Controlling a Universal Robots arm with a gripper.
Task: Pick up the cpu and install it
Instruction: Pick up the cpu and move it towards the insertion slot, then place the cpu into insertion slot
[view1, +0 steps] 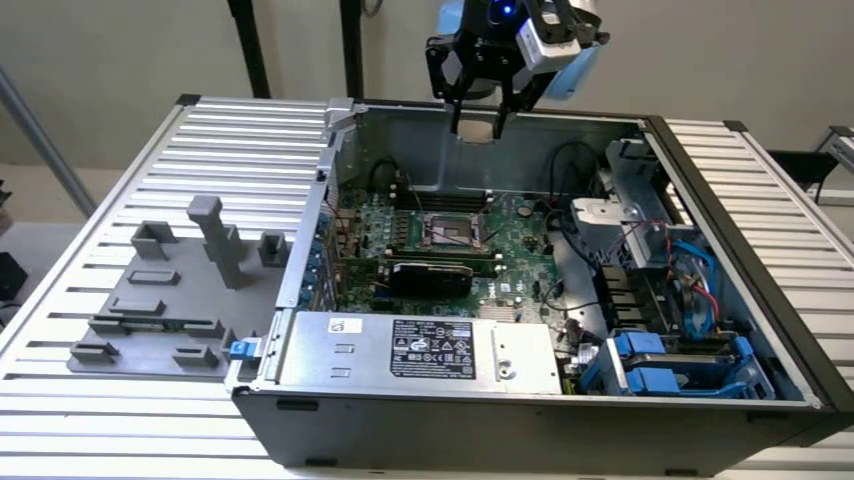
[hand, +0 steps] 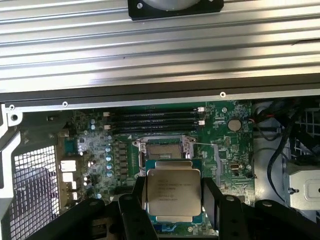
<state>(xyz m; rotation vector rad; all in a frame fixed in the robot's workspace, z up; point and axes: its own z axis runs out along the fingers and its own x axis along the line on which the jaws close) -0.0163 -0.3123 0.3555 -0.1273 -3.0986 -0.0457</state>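
Silvery chip (hand: 172, 192) clamped in our gripper (view1: 479, 122) over the motherboard; seemingly edge-held, a slip could damage the socket (view1: 461, 232)

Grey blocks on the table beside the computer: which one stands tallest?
The slim grey post towards the far side of the fixture plate. It is a narrow upright column that rises well above the squat blocks around it.

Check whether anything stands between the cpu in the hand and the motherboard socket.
Nothing visible does. The hand holds the cpu above the open case, and the socket lies in plain sight lower down on the motherboard. Nothing crosses the gap between them.
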